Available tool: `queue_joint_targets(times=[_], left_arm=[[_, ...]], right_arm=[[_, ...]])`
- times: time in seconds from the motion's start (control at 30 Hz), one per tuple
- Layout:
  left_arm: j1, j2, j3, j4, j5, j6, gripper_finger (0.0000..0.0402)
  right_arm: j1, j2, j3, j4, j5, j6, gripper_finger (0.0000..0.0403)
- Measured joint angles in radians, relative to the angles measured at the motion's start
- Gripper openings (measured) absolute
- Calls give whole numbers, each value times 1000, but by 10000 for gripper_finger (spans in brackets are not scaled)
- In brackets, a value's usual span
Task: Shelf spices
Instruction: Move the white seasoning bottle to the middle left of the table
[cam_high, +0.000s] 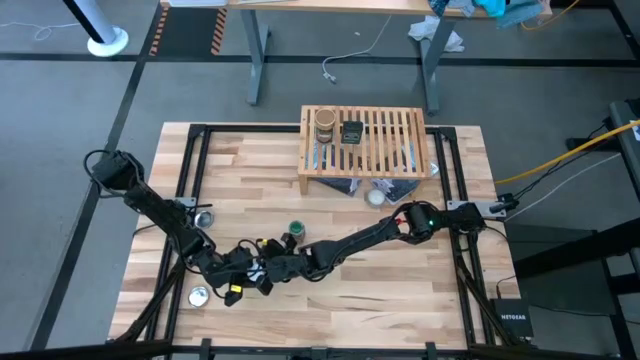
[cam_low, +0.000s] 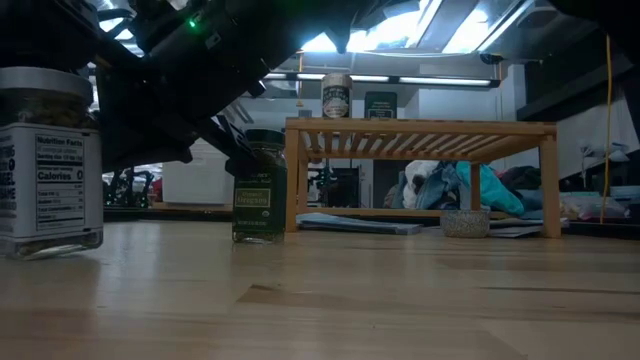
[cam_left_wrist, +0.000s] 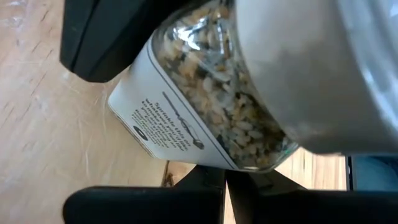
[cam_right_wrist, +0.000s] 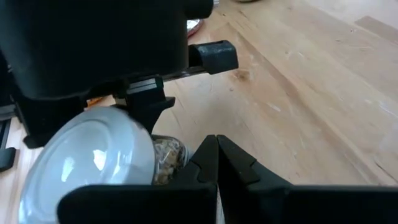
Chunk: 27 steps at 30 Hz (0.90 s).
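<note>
The clear white-capped jar (cam_low: 45, 165) stands upright on its base near the table's near-left part, seeds showing through its glass (cam_left_wrist: 211, 106). Both grippers crowd it. My left gripper (cam_left_wrist: 225, 183) is shut beside its wall, and my right gripper (cam_right_wrist: 216, 158) is shut next to it below the white cap (cam_right_wrist: 93, 165). In the high view the arms hide the jar. The green-lidded jar (cam_high: 295, 233) stands alone just beyond them. The tan-brown jar (cam_high: 324, 125) and the dark tin (cam_high: 352, 131) stand on top of the shelf (cam_high: 385, 140). My left gripper's shut fingertips (cam_left_wrist: 214, 180) lie close by the clear jar's glass wall (cam_left_wrist: 255, 163), below the label; I cannot tell whether they touch it. My right gripper's shut fingertips (cam_right_wrist: 205, 163) stand right beside the jar's glass shoulder (cam_right_wrist: 166, 154) under the cap; whether they touch, I cannot tell.
Flat silver round pieces (cam_high: 377, 196) lie on the tabletop at the left (cam_high: 205, 217), near the near-left corner (cam_high: 198, 295), and a short speckled tub stands in front of the shelf. Dark flat items sit under the shelf (cam_low: 350, 222). Bare wood stretches to the near right (cam_high: 420, 290).
</note>
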Motion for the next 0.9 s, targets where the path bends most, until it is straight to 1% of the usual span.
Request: queue_joint_targets(times=[0.5,0.9], left_arm=[[22,0,0,-13,2,-8,0],[21,0,0,9,7,-41,0]], right_arm=[[-10,0,0,5,8,-8,1],[-15,0,0,26,-13,-8,1]])
